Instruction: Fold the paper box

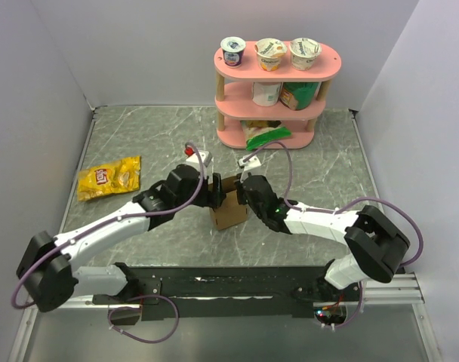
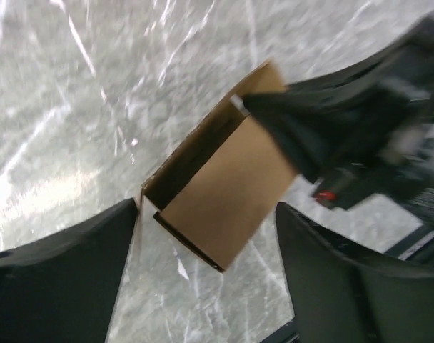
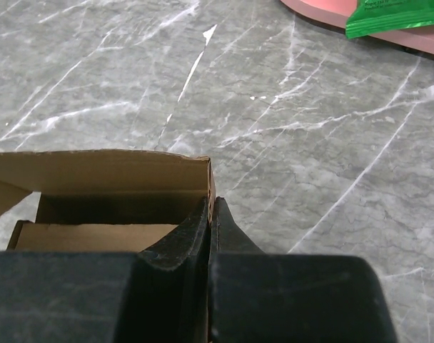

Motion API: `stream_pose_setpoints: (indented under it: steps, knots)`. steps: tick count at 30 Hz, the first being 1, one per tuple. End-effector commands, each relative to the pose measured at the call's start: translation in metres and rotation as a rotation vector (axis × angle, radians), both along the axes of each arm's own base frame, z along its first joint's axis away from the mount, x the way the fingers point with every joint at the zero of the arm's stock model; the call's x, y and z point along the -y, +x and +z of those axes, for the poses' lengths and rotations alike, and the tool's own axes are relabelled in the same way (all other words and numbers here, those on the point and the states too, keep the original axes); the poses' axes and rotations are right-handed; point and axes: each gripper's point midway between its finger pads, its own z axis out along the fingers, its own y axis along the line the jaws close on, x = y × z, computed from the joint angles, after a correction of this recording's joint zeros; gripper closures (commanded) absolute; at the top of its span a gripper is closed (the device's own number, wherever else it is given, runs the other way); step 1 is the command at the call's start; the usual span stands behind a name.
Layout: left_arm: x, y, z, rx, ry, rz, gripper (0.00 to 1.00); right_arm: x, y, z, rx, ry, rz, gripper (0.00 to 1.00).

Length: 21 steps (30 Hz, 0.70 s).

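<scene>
Near the middle of the grey marbled table (image 1: 139, 136) stood the small, plain brown cardboard box (image 1: 229, 213), partly folded, its top open and its dark inside showing in both wrist views. The right gripper (image 3: 210, 214) met it from the right. Its two black fingers (image 3: 178, 246) were pressed together, with only a thin seam between them, pinching the upper edge of the box wall at a corner. The left gripper (image 2: 208, 209) faced the box from the other side with its jaws spread wide, and the box lay in the gap ahead of them. One box corner sat just beside the tip of one finger (image 2: 67, 279); whether it touched could not be told. In the overhead view the two claws flanked the box closely. Further left on the table lay a crinkled yellow snack bag (image 1: 109, 177), well apart from the box. Behind it, at the far edge, stood a pink three-tier oval shelf (image 1: 331, 66) carrying yoghurt cups (image 1: 271, 53), with a green packet (image 1: 267, 137) on its lowest tier.
</scene>
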Motion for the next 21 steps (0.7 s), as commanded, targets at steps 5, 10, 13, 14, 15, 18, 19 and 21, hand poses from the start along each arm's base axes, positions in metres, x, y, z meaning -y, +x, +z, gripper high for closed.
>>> stream_pose_setpoints:
  steps: [5,10,13,14,15,18,19,21]
  knots:
    - [-0.004,-0.005,0.039,0.095,-0.099,-0.022,0.05,0.006,-0.013,-0.011,-0.037,-0.014,0.000,1.00]
    - [-0.035,-0.005,0.041,0.108,-0.126,0.075,0.05,0.004,-0.014,-0.014,-0.049,-0.011,0.005,1.00]
    - [-0.065,0.004,0.039,0.109,-0.194,0.137,0.19,0.003,-0.014,-0.013,-0.051,-0.005,0.007,1.00]
    - [-0.070,0.006,0.041,0.116,-0.218,0.144,0.21,0.003,-0.014,-0.013,-0.050,-0.004,0.007,1.00]
    - [-0.082,0.012,0.037,0.115,-0.224,0.178,0.22,0.004,-0.014,-0.014,-0.051,-0.006,0.008,1.00]
    - [-0.087,0.016,0.016,0.069,-0.222,0.193,0.26,0.001,-0.014,-0.014,-0.053,0.000,0.013,1.00]
    - [-0.087,0.018,0.005,0.052,-0.208,0.195,0.27,0.001,-0.014,-0.015,-0.055,-0.003,0.015,1.00]
    - [-0.084,0.024,0.003,0.071,-0.220,0.189,0.28,0.001,-0.014,-0.015,-0.057,0.000,0.012,1.00]
